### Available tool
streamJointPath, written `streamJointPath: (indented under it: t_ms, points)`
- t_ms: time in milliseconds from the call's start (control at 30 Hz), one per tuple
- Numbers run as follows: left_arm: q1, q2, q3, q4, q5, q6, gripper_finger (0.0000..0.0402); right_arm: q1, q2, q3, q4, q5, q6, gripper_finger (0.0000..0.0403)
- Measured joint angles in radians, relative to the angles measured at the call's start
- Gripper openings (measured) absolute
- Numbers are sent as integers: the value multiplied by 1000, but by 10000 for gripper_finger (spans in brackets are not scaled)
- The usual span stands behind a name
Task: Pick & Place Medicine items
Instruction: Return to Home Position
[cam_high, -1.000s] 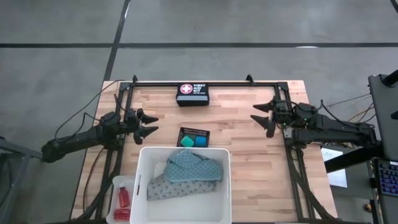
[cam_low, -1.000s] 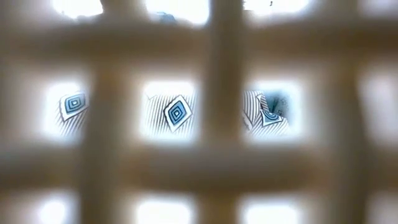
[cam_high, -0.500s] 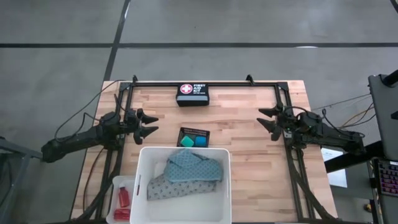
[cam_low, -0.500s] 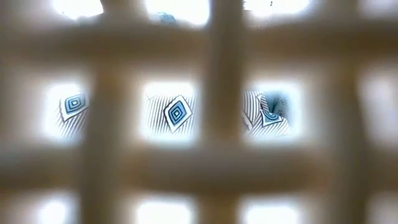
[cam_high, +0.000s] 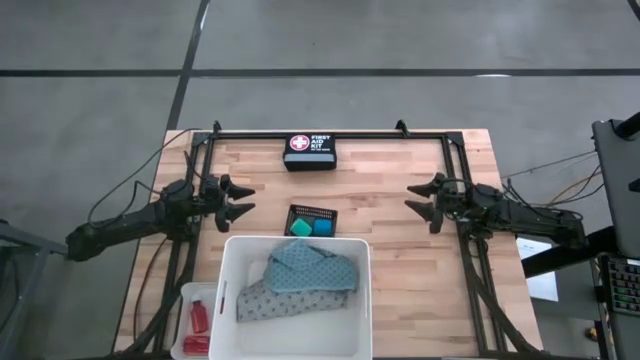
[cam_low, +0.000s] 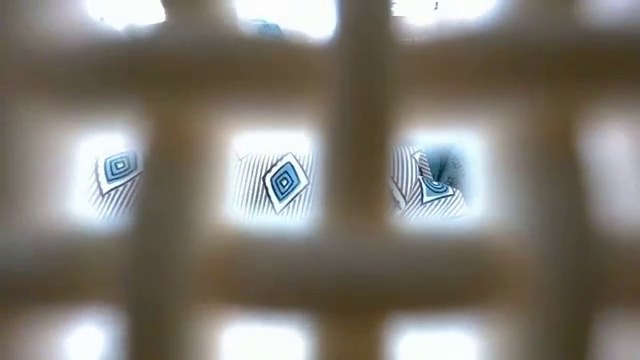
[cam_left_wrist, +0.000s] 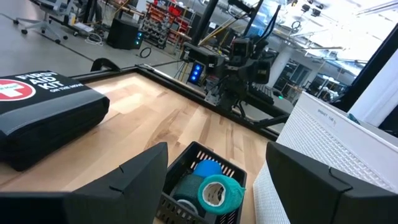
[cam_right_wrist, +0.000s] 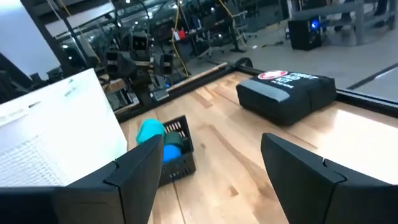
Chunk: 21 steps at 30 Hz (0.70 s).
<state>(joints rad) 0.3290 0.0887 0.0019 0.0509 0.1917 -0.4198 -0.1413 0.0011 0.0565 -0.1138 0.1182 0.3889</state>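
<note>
Blue and green rolls of bandage wrap lie in the black mesh tray (cam_high: 312, 211). In the left wrist view the green roll (cam_left_wrist: 217, 193) sits in front of the blue one (cam_left_wrist: 207, 168). The teal cloth (cam_high: 310, 268) lies on the grey patterned cloth (cam_high: 262, 303) inside the big white tub (cam_high: 228, 290). Two red bottles (cam_high: 197, 320) lie in a small white tray left of that tub. My left gripper (cam_high: 248, 198) hovers open left of the mesh tray. My right gripper (cam_high: 418, 205) hovers open to its right.
A black first aid kit (cam_high: 311, 153) lies near the table's far edge. A black frame rail (cam_high: 330, 134) runs around the table. Bare wood lies between the mesh tray and my right gripper. The low view looks through the tub's lattice wall at the patterned cloth (cam_low: 285, 182).
My right arm has come down toward the table and its gripper has shifted slightly toward the near edge, staying open. My left arm and all the items have kept still.
</note>
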Motion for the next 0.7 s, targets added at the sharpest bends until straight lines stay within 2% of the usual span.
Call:
streamJointPath:
  t_ms: [267,700]
  points:
    - [0,0,0,0,0,0,276,0,32,4,-13,-13,5,265]
    - [0,0,0,0,0,0,276,0,33,4,-13,-13,-78,265]
